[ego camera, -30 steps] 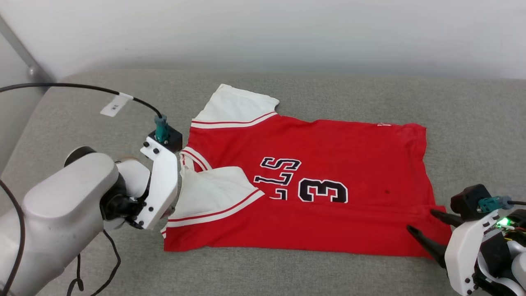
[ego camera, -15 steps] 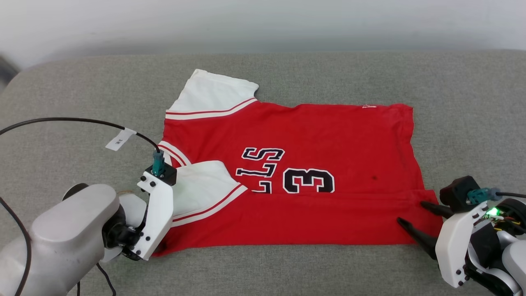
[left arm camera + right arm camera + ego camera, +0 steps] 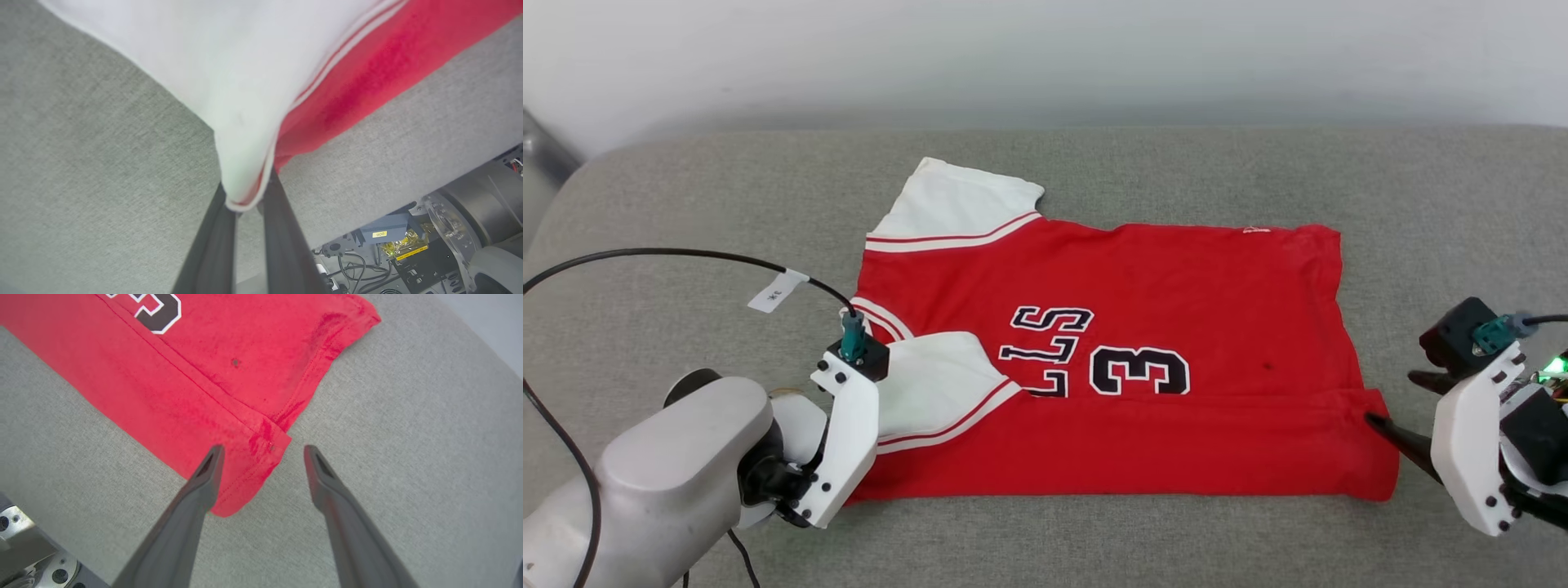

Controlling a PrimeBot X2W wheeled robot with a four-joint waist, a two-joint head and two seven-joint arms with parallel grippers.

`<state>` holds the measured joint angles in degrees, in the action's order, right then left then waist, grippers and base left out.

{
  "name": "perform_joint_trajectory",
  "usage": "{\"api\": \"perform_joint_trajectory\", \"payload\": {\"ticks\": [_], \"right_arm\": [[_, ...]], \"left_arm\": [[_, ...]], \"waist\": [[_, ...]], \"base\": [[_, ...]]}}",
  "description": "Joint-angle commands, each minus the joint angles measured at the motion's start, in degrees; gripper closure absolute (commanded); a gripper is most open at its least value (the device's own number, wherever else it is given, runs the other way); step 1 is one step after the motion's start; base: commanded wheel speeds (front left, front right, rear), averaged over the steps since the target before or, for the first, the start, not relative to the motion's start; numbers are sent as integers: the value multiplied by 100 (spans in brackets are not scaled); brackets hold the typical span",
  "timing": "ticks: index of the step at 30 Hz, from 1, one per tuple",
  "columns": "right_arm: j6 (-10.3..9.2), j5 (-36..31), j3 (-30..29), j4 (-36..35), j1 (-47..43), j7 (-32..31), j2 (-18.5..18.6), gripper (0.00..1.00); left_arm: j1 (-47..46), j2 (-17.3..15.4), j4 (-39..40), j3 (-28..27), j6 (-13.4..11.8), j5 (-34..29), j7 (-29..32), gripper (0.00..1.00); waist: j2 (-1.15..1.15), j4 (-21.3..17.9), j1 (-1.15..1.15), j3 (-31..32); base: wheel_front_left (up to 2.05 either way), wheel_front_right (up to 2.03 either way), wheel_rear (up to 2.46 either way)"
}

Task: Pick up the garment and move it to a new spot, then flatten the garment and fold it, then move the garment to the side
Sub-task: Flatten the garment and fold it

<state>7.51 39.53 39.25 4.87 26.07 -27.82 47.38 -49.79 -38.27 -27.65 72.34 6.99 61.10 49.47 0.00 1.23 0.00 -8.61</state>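
The left gripper (image 3: 245, 202) pinches the red jersey's (image 3: 1176, 286) white sleeve (image 3: 204, 61); the right gripper (image 3: 263, 451), fingers apart, should clamp the four-o'clock hem corner (image 3: 245, 486) squarely.

The left claw (image 3: 245, 198) was seen low at the left, its two dark fingers pinched together on a corner of the garment (image 3: 229, 81). The right claw (image 3: 262, 451) was seen at the right, its fingers spread apart and nothing gripped.

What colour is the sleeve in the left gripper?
White sleeve with red-striped trim; left wrist view shows it best.
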Motion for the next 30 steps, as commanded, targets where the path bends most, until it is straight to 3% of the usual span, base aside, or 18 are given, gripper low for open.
{"api": "perform_joint_trajectory", "payload": {"ticks": [1,6,10,20,25,26,27,28,30], "right_arm": [[-4,157,183,-186,202,-418,200,0],[-4,495,619,-328,562,-1634,559,0],[-4,631,841,-126,717,-2176,480,0],[-4,730,1276,823,434,-1997,-192,0],[-4,874,1598,1041,375,-1807,-346,0],[-4,906,1609,1050,403,-1712,-362,40],[-4,906,1609,1050,403,-1712,-362,40],[-4,998,1605,1063,472,-1561,-366,100],[-3,991,1613,1058,522,-1481,-325,100]], "left_arm": [[20,-30,87,28,21,-7,-38,100],[-105,-85,330,29,29,5,-101,100],[-195,-90,453,22,33,-3,-136,100],[-305,-63,578,21,37,-99,-293,100],[-201,-83,555,31,37,-89,-373,100],[-160,-96,540,33,34,-81,-385,100],[-160,-96,540,33,34,-81,-385,100],[-72,-118,510,42,34,-64,-405,100],[-27,-131,495,46,36,-49,-416,100]], "waist": [[0,54,0,75],[0,153,0,36],[0,234,0,-97],[0,384,0,-458],[0,360,0,-487],[0,343,0,-471],[0,343,0,-471],[0,310,0,-405],[0,296,0,-359]], "base": [[0,0,0],[0,0,0],[0,0,0],[0,0,0],[0,0,0],[0,0,0],[0,0,0],[0,0,0],[0,0,0]]}}
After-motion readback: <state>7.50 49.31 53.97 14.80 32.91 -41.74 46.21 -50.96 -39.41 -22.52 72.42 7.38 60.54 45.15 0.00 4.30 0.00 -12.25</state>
